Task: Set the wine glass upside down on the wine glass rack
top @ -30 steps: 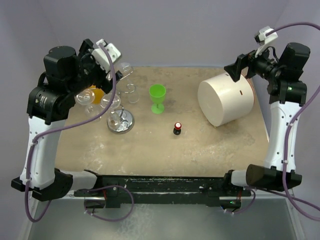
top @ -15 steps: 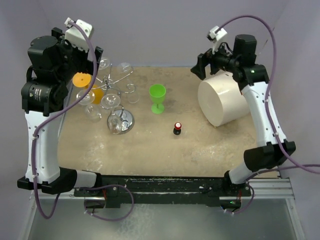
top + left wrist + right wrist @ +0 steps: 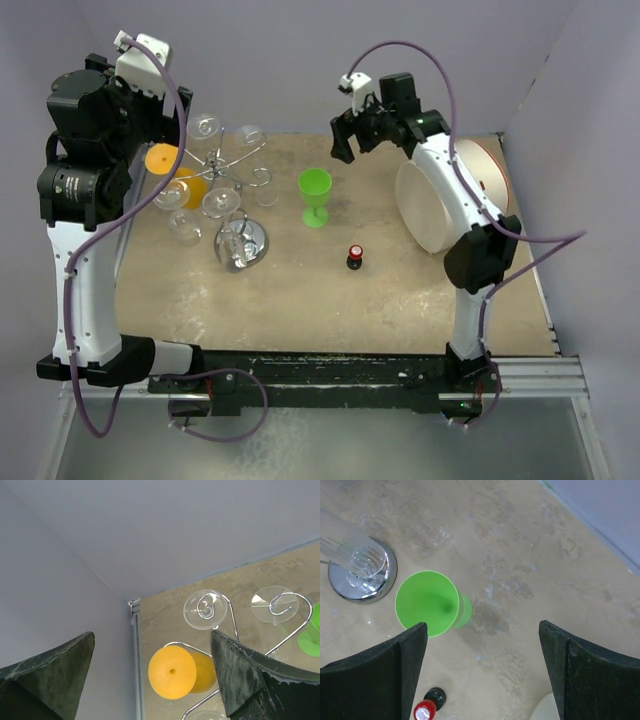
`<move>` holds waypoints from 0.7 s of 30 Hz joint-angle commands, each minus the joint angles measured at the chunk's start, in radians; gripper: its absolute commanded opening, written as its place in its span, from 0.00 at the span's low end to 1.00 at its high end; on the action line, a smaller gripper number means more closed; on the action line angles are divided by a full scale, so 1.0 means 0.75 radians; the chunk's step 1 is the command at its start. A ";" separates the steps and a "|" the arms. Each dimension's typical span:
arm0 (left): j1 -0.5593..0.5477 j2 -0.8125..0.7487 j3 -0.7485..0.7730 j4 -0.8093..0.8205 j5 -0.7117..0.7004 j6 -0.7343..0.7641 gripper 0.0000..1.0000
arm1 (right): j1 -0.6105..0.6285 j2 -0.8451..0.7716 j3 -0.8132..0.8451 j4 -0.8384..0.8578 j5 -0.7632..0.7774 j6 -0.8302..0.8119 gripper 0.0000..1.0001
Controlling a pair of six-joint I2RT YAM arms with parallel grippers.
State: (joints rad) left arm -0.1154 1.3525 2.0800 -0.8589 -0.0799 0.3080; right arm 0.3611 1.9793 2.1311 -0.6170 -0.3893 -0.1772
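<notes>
Right gripper [image 3: 482, 625]: wide open, empty, above green wine glass [image 3: 426, 603].
Handling: likely light, stiff plastic; slick.
Hold: stem, under bowl.

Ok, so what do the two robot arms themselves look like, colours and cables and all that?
Both arms have white link shells with chunky black joint housings: left arm, right arm. A purple cable loops along each one. A small white camera module sits at each wrist. The fingers are dark, wedge-shaped pads with a faintly mottled surface. No readable markings show.
</notes>
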 commanded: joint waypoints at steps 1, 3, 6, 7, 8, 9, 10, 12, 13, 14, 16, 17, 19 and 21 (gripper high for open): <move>0.012 -0.017 0.005 0.068 -0.037 0.023 0.99 | 0.085 0.058 0.112 -0.063 0.134 0.037 0.92; 0.013 -0.021 0.008 0.064 -0.037 0.034 0.99 | 0.113 0.101 0.133 -0.087 0.163 0.034 0.89; 0.014 -0.024 0.022 0.053 -0.035 0.048 0.99 | 0.144 0.168 0.168 -0.118 0.192 0.025 0.85; 0.016 -0.023 0.026 0.050 -0.033 0.050 0.99 | 0.152 0.189 0.185 -0.130 0.206 0.021 0.84; 0.017 -0.024 0.031 0.047 -0.030 0.054 0.99 | 0.165 0.211 0.209 -0.141 0.221 0.016 0.82; 0.017 -0.024 0.034 0.045 -0.027 0.057 0.99 | 0.174 0.235 0.224 -0.157 0.240 0.007 0.80; 0.017 -0.023 0.036 0.043 -0.025 0.061 0.99 | 0.184 0.253 0.237 -0.169 0.255 -0.001 0.78; 0.017 -0.022 0.034 0.039 -0.024 0.065 0.99 | 0.201 0.287 0.253 -0.191 0.279 -0.013 0.72; 0.017 -0.020 0.035 0.037 -0.023 0.067 0.99 | 0.209 0.299 0.258 -0.199 0.294 -0.022 0.68; 0.017 -0.018 0.035 0.036 -0.024 0.071 0.99 | 0.217 0.309 0.259 -0.208 0.306 -0.029 0.64; 0.017 -0.014 0.042 0.030 -0.024 0.072 0.99 | 0.231 0.321 0.260 -0.225 0.331 -0.044 0.57; 0.017 -0.011 0.046 0.027 -0.025 0.072 0.99 | 0.237 0.324 0.259 -0.231 0.339 -0.050 0.54; 0.017 -0.008 0.054 0.024 -0.035 0.074 0.99 | 0.243 0.325 0.248 -0.238 0.350 -0.061 0.50; 0.017 -0.004 0.060 0.021 -0.047 0.076 0.99 | 0.248 0.324 0.236 -0.242 0.351 -0.067 0.44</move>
State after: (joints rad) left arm -0.1116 1.3525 2.0815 -0.8551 -0.0902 0.3584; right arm 0.5365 2.2498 2.2803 -0.7792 -0.1593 -0.2001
